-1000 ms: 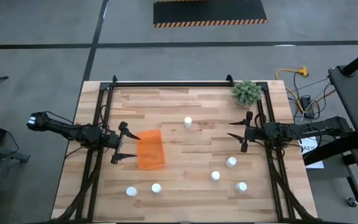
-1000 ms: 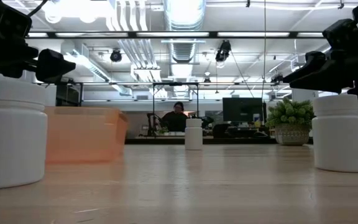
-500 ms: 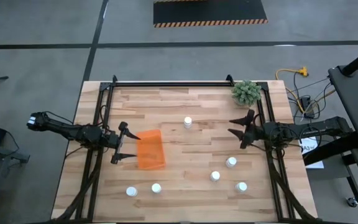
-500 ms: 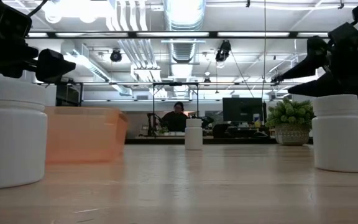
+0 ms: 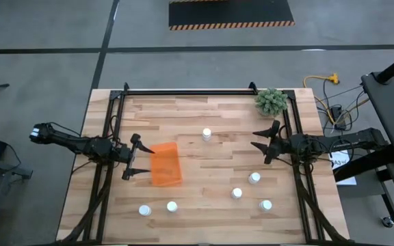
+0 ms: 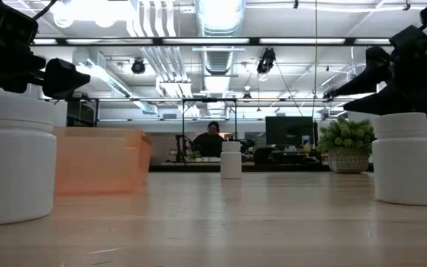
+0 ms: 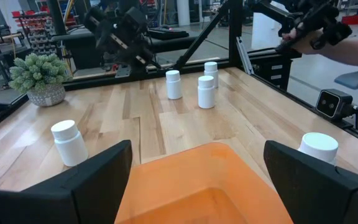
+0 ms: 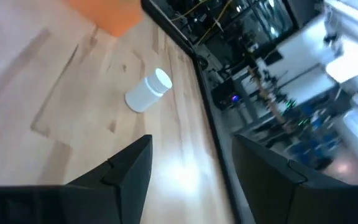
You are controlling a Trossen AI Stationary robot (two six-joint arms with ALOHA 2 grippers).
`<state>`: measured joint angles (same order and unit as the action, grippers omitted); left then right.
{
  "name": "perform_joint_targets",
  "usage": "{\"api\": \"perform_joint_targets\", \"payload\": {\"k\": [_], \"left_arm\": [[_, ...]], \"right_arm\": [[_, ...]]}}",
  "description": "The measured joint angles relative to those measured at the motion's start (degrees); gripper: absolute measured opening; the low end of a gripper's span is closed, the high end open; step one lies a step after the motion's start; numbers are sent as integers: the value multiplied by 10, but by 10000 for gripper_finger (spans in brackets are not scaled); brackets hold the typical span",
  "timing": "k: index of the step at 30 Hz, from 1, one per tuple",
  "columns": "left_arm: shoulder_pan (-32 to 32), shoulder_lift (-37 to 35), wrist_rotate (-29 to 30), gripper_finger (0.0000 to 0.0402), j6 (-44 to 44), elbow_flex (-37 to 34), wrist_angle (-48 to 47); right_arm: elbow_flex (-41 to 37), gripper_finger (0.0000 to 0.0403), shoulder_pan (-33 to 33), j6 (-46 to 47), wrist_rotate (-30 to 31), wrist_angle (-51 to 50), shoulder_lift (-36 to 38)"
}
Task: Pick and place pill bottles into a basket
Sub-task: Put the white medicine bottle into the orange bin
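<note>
The orange basket point(image 5: 165, 164) lies on the wooden table, left of centre. Six white-capped pill bottles stand on their bases: one at mid-table point(image 5: 206, 134), three at the near right point(image 5: 254, 178) point(image 5: 237, 193) point(image 5: 265, 204), two at the near left point(image 5: 172, 206) point(image 5: 143, 210). My left gripper point(image 5: 144, 158) is open and empty, just left of the basket, with the basket's near end point(image 7: 204, 186) between its fingers' lines. My right gripper point(image 5: 257, 140) is open and empty, above the table right of the mid-table bottle, which also shows in the right wrist view point(image 8: 148, 91).
A green fuzzy plant point(image 5: 271, 101) in a pot stands at the far right corner. Black frame rails run along the left point(image 5: 108, 137) and right point(image 5: 293, 150) sides and the far edge. A person's arm point(image 7: 353, 43) shows beyond the table in the left wrist view.
My right gripper has turned about its own long axis, so its two fingers stand differently against the table than a second ago; it stays open and in about the same place. The left arm, basket and bottles have kept still.
</note>
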<state>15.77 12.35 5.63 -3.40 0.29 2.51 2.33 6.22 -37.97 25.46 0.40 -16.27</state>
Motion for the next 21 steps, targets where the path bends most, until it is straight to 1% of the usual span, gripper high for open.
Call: {"api": "perform_joint_targets", "payload": {"k": [2, 7, 10, 13, 21], "left_arm": [[0, 0, 0, 345, 0, 0, 0], [0, 0, 0, 345, 0, 0, 0], [0, 0, 0, 345, 0, 0, 0], [0, 0, 0, 345, 0, 0, 0], [0, 0, 0, 345, 0, 0, 0]], "right_arm": [[0, 210, 0, 71, -4, 11, 0], [0, 210, 0, 295, -6, 72, 0], [0, 210, 0, 392, -6, 102, 0], [0, 210, 0, 444, -5, 113, 0], [0, 210, 0, 502, -6, 125, 0]]}}
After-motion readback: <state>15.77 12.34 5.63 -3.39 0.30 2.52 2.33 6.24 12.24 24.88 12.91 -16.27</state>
